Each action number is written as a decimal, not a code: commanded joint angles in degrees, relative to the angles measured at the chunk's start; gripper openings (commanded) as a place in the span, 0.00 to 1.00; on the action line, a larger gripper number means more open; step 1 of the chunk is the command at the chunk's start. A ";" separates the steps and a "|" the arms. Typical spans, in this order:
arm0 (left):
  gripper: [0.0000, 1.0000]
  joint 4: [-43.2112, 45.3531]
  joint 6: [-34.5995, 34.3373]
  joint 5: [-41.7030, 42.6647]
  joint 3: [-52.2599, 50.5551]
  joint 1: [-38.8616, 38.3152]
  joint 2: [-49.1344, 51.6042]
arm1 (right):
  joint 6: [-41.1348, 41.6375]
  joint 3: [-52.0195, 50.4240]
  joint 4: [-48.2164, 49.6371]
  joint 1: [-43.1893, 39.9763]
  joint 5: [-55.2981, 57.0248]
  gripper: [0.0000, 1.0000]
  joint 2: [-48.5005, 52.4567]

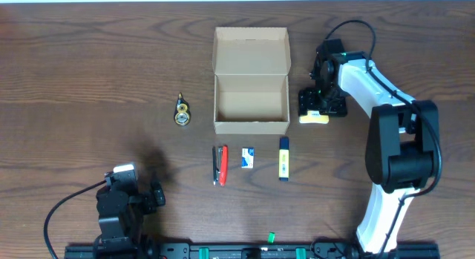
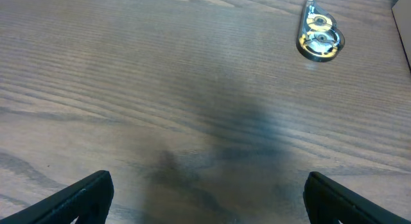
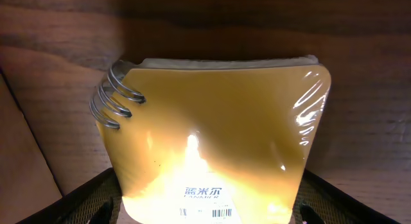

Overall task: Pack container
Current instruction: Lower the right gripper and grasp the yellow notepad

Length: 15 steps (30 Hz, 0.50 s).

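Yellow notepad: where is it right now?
Overhead, the yellow notepad lies on the table just right of the cardboard box, under the right hand; the right wrist view shows it between the fingers.

An open tan cardboard box (image 1: 251, 126) sits mid-worktop (image 1: 89, 66), its flap lid folded back. The right tool (image 1: 321, 105) is down over a yellow pad (image 1: 314, 119) just beside the box's right wall. A red-and-black item (image 1: 220, 165), a small blue-and-white packet (image 1: 248, 158) and a yellow marker (image 1: 283, 158) lie in a row before the box, with a tape roller (image 1: 182, 111) to its left.
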 commanded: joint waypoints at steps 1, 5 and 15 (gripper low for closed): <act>0.95 -0.46 -0.20 -0.61 -0.90 -0.17 -0.35 | -1.95 0.61 -0.83 0.13 0.20 0.77 1.36; 0.95 -0.46 -0.20 -0.61 -0.90 -0.17 -0.35 | -2.56 1.79 -2.64 0.13 0.17 0.76 0.63; 0.95 -0.46 -0.20 -0.61 -0.90 -0.17 -0.35 | -3.63 15.89 -13.46 0.17 0.44 0.72 -0.92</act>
